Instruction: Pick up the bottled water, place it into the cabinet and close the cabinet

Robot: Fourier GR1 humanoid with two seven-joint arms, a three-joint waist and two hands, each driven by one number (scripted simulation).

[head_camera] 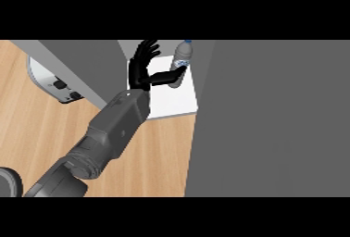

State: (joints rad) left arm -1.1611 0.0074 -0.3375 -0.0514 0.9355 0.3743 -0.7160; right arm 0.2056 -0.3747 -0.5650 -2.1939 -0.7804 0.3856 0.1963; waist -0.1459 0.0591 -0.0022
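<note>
The left hand is holding its fingers spread and straight inside the open cabinet. Its thumb is stretching toward 3 o'clock, touching the bottled water, which is standing upright on the white shelf.

Kitchen — wood counter, grey cabinet (door open), small appliance.

Light was soft and even. The white shelf at twelve o'clock showed brightest; the cabinet door at three o'clock lay dull grey; the counter at eight o'clock was evenly lit.
</note>
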